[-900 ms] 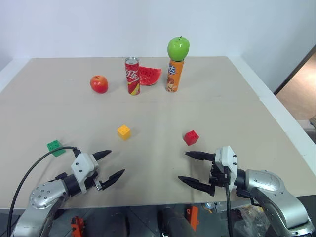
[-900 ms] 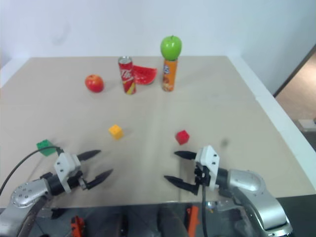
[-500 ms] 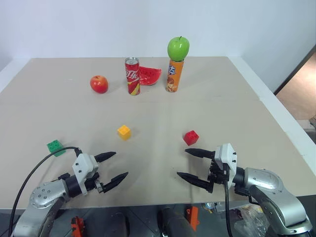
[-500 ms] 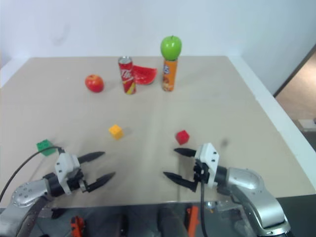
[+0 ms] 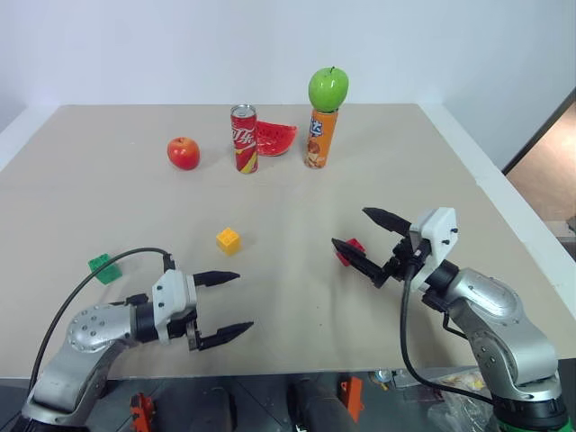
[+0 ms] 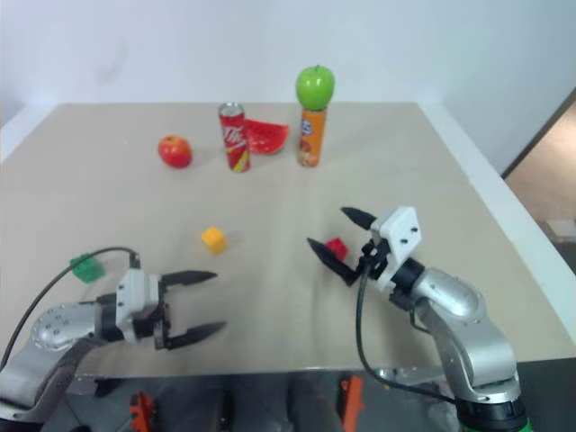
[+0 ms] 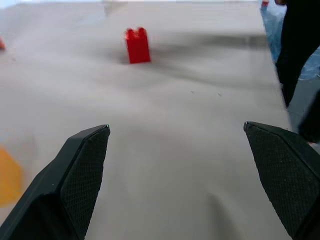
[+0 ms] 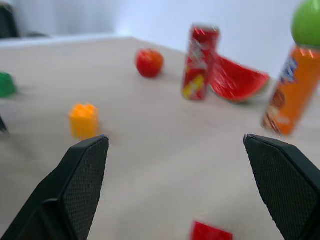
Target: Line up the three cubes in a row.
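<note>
Can (image 5: pixel 244 138) left of watermelon slice (image 5: pixel 275 139), touching.

Both arms reach forward, the left hand (image 5: pixel 222 307) and right hand (image 5: pixel 367 240) spread wide, holding nothing.

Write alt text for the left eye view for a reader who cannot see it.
The right end effector hangs open just over the red cube on a beige table, while the open left end effector hovers near the front edge. The yellow cube and green cube lie apart, unaligned.
</note>
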